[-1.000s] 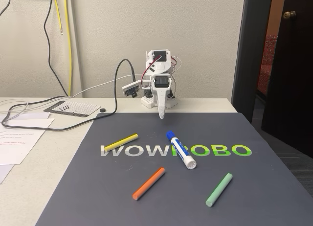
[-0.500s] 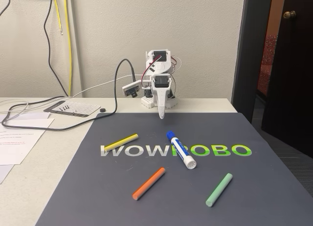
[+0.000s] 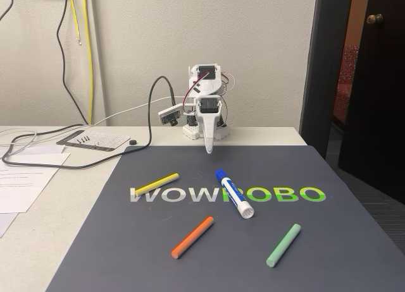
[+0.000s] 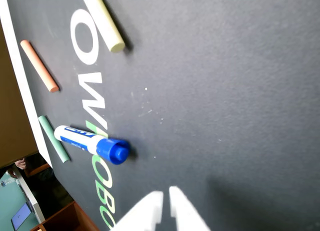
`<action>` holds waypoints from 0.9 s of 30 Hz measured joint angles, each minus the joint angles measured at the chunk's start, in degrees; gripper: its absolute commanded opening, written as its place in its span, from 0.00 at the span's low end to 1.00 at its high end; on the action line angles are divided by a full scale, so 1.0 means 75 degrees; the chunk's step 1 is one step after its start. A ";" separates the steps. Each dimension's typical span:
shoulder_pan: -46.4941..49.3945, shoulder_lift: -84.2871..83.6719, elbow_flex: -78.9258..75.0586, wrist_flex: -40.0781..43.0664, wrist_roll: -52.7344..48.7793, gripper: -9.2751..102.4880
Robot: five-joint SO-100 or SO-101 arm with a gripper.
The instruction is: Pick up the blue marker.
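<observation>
Blue marker (image 3: 234, 194) lies flat on the dark mat (image 3: 329, 241), across the middle of the WOWROBO lettering (image 3: 278, 194). In the fixed view its blue cap points toward the arm and its white end toward the camera. In the wrist view the marker (image 4: 90, 143) sits left of centre, cap end nearest the fingertips but clearly apart from them.

Gripper (image 3: 209, 150) hangs tip-down just above the far edge of the mat, behind the marker's cap, touching nothing. In the wrist view the gripper (image 4: 165, 195) comes in from the bottom edge; the two white fingertips are almost together with a thin slit between, nothing held, so it reads as closed and empty.

Around the marker, fixed view:
- yellow stick (image 3: 157, 184) to the left, over the first W
- orange stick (image 3: 192, 236) nearer the camera, left of the marker
- green stick (image 3: 283, 244) nearer the camera, to the right

All three are well apart from the marker.

Arm base (image 3: 205, 131) sits on the white table (image 3: 38, 241) against the wall. Black cable (image 3: 76, 159) and papers (image 3: 22, 178) are off to the left of the mat.
</observation>
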 measured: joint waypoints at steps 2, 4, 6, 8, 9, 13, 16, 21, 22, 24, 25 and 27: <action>0.0000 0.0000 0.0000 0.0000 0.0000 0.08; 0.0000 0.0000 0.0000 0.0000 0.0000 0.08; 0.0000 0.0000 0.0000 0.0000 0.0023 0.08; 0.0000 0.0000 0.0000 0.0000 0.0047 0.08; 0.0000 0.0000 0.0000 0.0000 0.0047 0.08; 0.0000 0.0000 0.0000 0.0000 0.0117 0.08; 0.0000 0.0000 0.0000 0.0000 0.0152 0.08; 0.0000 0.0000 -0.0047 0.0129 0.0047 0.08; 0.0000 0.0000 -0.0105 0.0176 0.0012 0.08; 0.0000 0.0000 -0.0293 0.0293 -0.0082 0.08; 0.0000 0.0000 -0.0398 0.0363 -0.0117 0.08; 0.0000 -0.0012 -0.0656 0.0434 -0.0152 0.08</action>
